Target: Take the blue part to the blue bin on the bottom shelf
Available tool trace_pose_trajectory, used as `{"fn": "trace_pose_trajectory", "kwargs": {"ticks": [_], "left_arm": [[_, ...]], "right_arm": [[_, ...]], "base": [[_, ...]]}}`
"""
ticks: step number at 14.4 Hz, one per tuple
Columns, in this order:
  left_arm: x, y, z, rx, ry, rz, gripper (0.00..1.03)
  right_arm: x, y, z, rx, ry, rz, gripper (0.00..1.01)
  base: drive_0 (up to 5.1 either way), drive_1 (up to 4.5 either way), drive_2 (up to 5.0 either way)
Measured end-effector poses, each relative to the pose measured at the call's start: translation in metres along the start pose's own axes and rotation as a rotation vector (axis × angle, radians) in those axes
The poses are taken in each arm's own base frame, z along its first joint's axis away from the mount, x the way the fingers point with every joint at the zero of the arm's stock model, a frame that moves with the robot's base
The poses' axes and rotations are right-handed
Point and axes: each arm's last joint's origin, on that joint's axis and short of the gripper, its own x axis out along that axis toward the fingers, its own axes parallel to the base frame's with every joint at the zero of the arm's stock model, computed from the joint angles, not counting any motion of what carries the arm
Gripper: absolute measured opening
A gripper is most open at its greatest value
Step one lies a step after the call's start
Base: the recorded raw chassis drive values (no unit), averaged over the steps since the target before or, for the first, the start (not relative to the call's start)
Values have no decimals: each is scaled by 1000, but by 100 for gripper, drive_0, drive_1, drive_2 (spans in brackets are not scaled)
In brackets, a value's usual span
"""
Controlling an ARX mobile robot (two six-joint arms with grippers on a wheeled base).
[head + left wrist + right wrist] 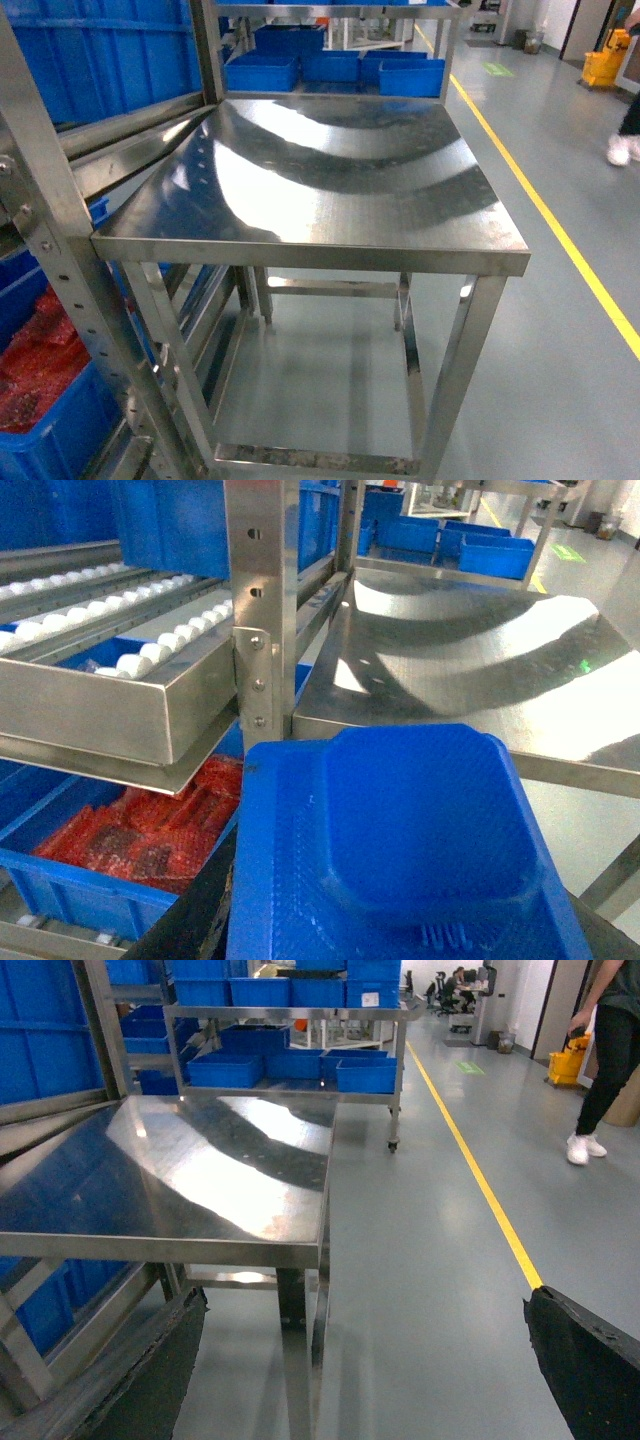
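already the steel table [330, 190] filled the head view, the crate of red netted bags [120, 850] sat low left in the rack, and the blue part [410, 850] rode clenched in the left gripper [400, 920], while the right gripper [370, 1360] stood released, holding nothing.
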Motion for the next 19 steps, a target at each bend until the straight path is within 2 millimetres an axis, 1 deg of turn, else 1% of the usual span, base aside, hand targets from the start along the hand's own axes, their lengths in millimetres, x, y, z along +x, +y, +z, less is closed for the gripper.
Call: {"fn": "trace_pose_trajectory", "kwargs": {"ticks": [19], "left_arm": [[0,0,0,-1,-2,0,44]], "right_arm": [[0,0,0,0,1,0,98]], "base": [[-496,250,250]]}}
